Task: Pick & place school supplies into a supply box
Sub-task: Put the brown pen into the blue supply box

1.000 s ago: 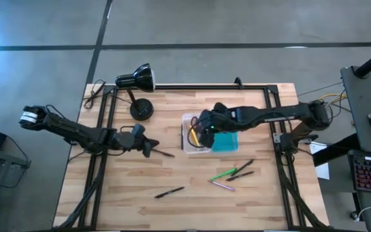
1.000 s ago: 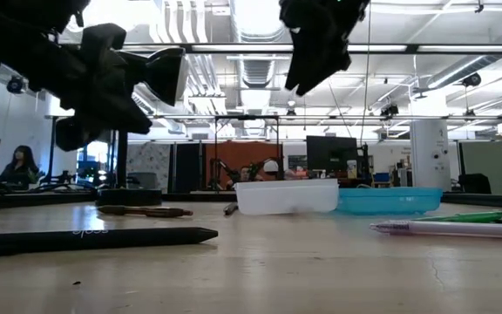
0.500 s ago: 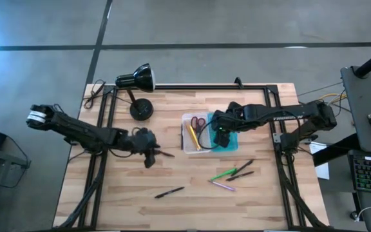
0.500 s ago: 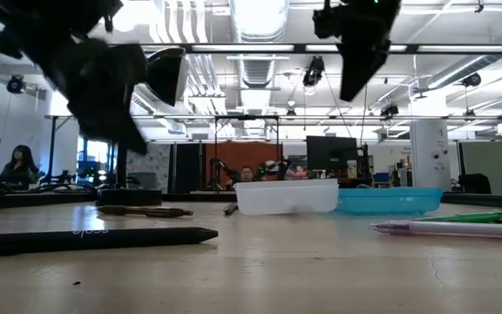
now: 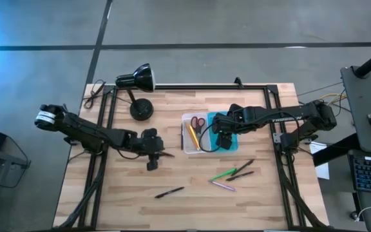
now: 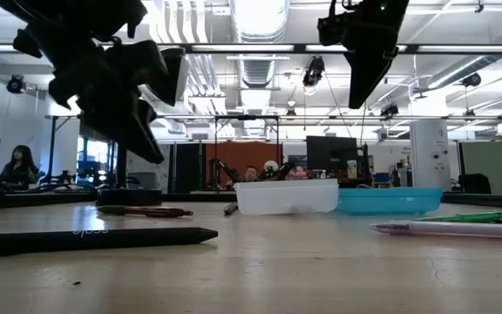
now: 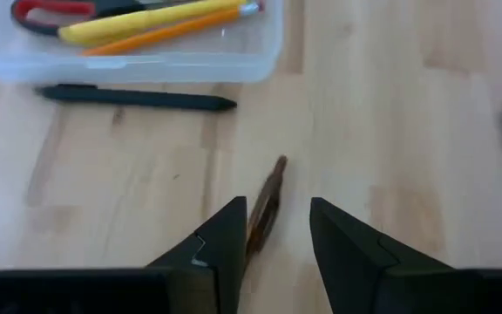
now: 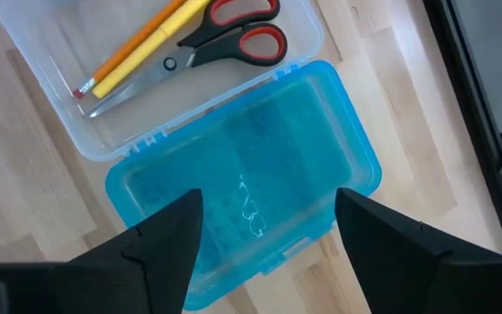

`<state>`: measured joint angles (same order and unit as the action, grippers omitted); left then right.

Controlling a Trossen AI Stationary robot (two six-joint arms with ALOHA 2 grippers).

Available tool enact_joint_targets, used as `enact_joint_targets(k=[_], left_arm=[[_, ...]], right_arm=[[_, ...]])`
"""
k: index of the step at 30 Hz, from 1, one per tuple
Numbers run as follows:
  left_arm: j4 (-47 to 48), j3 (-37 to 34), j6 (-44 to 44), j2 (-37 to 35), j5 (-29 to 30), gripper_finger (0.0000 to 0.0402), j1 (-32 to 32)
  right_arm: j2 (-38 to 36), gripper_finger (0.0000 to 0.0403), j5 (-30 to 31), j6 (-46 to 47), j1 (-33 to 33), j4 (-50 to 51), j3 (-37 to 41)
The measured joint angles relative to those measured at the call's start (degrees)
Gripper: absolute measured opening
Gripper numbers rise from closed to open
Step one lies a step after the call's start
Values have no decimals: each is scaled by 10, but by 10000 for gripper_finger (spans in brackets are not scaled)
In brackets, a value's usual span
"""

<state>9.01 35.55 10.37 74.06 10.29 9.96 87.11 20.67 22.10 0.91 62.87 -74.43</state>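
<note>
Wood tabletop (image 5: 127, 206): from above, you see the supply box (image 5: 210, 132) lying open near the middle, its clear half toward the left arm and its teal half under the right gripper (image 5: 223, 131).
High view, left arm: your left gripper (image 5: 153, 154) hangs over the brown pen (image 5: 167, 153), just beside the box, probably lined up for a pick.
High view, loose supplies: a black pen (image 5: 170, 191), a green pen (image 5: 225, 174), a pink pen (image 5: 224, 186) and two dark pens (image 5: 243, 169) lie well apart from the box.
Low view: you see the box (image 6: 321, 196) flat on the table, a black pen (image 6: 94, 237) nearest the lens, both arms raised.
Left wrist view: fingers (image 7: 225, 240) parted, empty, straddling the brown pen (image 7: 264, 209); a black pen (image 7: 138, 98) lies touching the clear wall.
Right wrist view: fingers (image 8: 168, 235) spread wide, holding nothing, above the teal half (image 8: 251, 174); red-handled scissors (image 8: 220, 30), a yellow marker (image 8: 142, 48) and an orange pencil (image 8: 116, 61) lie in the clear half.
</note>
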Motion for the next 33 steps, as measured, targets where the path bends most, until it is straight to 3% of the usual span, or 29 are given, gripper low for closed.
enact_joint_targets(k=[7,14,22,27,33], left_arm=[[1,-1,-28,36,-82,112,0],[9,7,-31,85,-24,112,-6],[45,26,-61,87,-14,112,-15],[58,12,-63,102,-20,112,-39],[55,12,-80,133,-80,112,-74]], right_arm=[[0,250,-14,-2,0,-1,6],[0,247,-15,1,0,-2,35],[0,247,-30,4,0,-14,62],[0,247,-31,3,-1,-39,74],[0,247,-31,3,-1,-48,83]])
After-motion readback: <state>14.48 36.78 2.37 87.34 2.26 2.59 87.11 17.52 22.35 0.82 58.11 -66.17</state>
